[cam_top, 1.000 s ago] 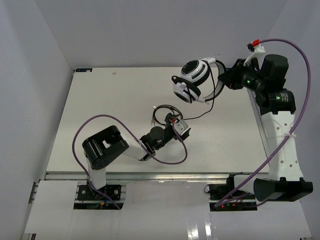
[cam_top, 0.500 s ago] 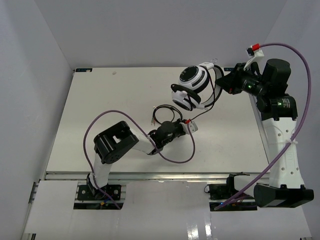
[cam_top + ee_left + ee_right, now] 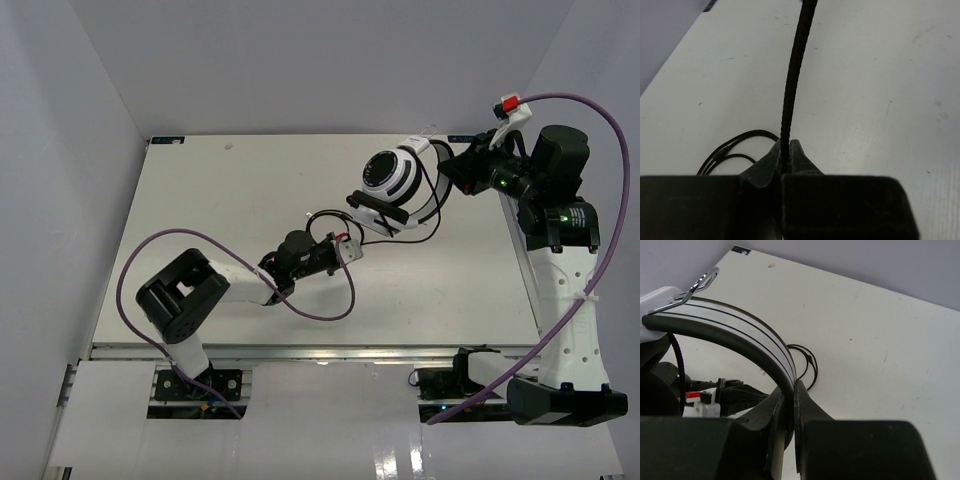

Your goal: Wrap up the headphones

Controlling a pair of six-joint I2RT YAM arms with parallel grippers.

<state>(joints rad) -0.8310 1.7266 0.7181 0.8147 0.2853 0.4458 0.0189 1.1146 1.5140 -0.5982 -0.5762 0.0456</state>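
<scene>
Overhead, the white worktop (image 3: 200, 190) fills most of my feed, with both arms reaching in from its near edge. The right arm (image 3: 565, 270) stands tall along the right side. The left arm (image 3: 235, 285) lies low, stretched toward the middle.

The headphones (image 3: 390, 178) are held up over the right rear part of the worktop, with their round earcups on the side away from the right arm. The right pincer (image 3: 452, 172) has them by the headband (image 3: 735, 332). On my right wrist feed its fingers are pressed to either side of the dark padded band, with no gap to be seen, and the band arcs up and away to the left.

The left pincer (image 3: 784, 152) sits near the worktop's middle, below and left of the earcups. It is closed tight on the thin black cable (image 3: 791, 80). On my left wrist feed the cable rises straight out of the fingertips and leaves the top of the view. A loose loop of the same cable lies on the worktop just beside the pincer, on its left in that view.
</scene>
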